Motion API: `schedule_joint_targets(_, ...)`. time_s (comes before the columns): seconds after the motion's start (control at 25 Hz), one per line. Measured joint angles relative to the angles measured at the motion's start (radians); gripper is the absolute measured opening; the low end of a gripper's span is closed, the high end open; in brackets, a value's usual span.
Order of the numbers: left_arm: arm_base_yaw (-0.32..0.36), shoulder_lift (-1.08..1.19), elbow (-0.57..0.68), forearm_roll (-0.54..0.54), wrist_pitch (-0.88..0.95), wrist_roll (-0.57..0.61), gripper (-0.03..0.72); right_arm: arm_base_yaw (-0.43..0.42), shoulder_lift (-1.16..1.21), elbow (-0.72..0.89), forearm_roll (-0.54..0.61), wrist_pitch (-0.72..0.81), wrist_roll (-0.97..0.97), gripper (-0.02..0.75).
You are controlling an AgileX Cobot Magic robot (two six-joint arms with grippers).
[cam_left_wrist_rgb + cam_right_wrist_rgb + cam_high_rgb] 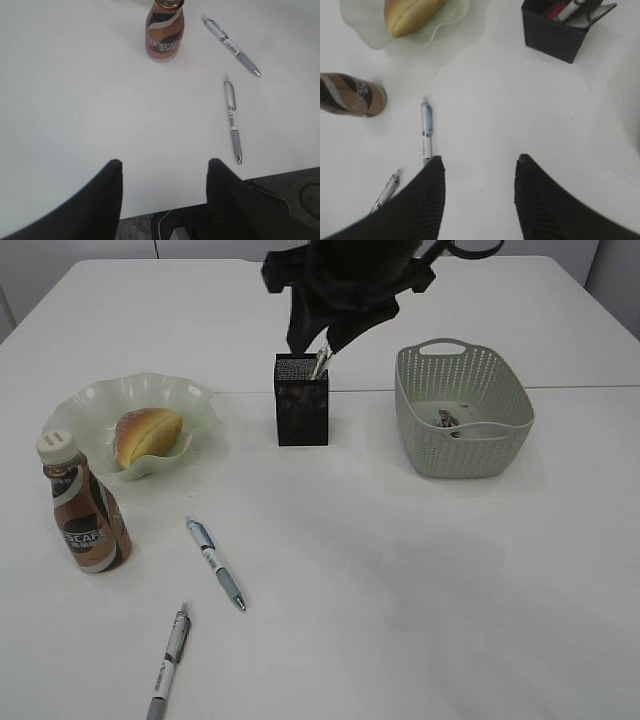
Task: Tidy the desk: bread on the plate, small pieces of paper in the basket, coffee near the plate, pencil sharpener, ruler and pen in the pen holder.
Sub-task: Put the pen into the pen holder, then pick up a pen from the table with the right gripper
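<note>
Pens are what's left, judging by the layout: two lie loose on the worktop [420, 620]. Blue-barrel pen [215, 564] sits at about 7 o'clock from the pen holder [301, 400], grey pen [169, 661] further out at 7 o'clock, near the front edge. They're apart, not touching, so each looks like a separate pick.

Bread [147, 434] is already in the plate [195, 400], at 9 o'clock from the holder. Coffee [84, 518] stands upright just beside the plate at its 7 o'clock, so that item looks done. Holder has stuff sticking out the top, probably ruler etc., can't tell which is which. Basket [463, 430] at 3 o'clock of the holder, w/ small dark bits inside.

My left gripper [164, 169] is released, nothing between the jaws, hanging over bare worktop near the front edge w/ the grey pen at its 1 o'clock. Right gripper [479, 165] also released & empty, up high, blue pen just off its left finger. Dark arm bulk in the ext. view hangs above the holder.

I'd guess the right takes the blue pen, the left the grey one.
</note>
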Motion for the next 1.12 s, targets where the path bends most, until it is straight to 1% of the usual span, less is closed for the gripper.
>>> schedule_joint_targets(0.2, 0.000, 0.000, 0.000, -0.005, 0.000, -0.006, 0.395, 0.104, 0.002, -0.004, -0.038, 0.014, 0.028, 0.339)
schedule_joint_targets(0.32, 0.000, 0.000, 0.000, -0.008, 0.000, -0.008, 0.394, 0.146, 0.028, -0.016, -0.046, 0.032, 0.052, 0.339)
schedule_joint_targets(0.6, 0.000, 0.000, 0.000, -0.009, 0.000, -0.008, 0.392, 0.173, 0.153, -0.045, -0.075, 0.039, 0.124, 0.338)
schedule_joint_targets(0.84, 0.000, 0.000, 0.000, -0.037, 0.000, -0.008, 0.389, 0.204, 0.254, -0.117, -0.081, 0.039, 0.156, 0.338)
schedule_joint_targets(1.0, 0.000, 0.000, 0.000, -0.051, 0.000, -0.008, 0.386, 0.228, 0.320, -0.179, -0.064, 0.039, 0.165, 0.338)
schedule_joint_targets(1.12, 0.000, 0.000, 0.000, -0.055, 0.000, -0.008, 0.385, 0.234, 0.359, -0.193, -0.040, 0.039, 0.165, 0.338)
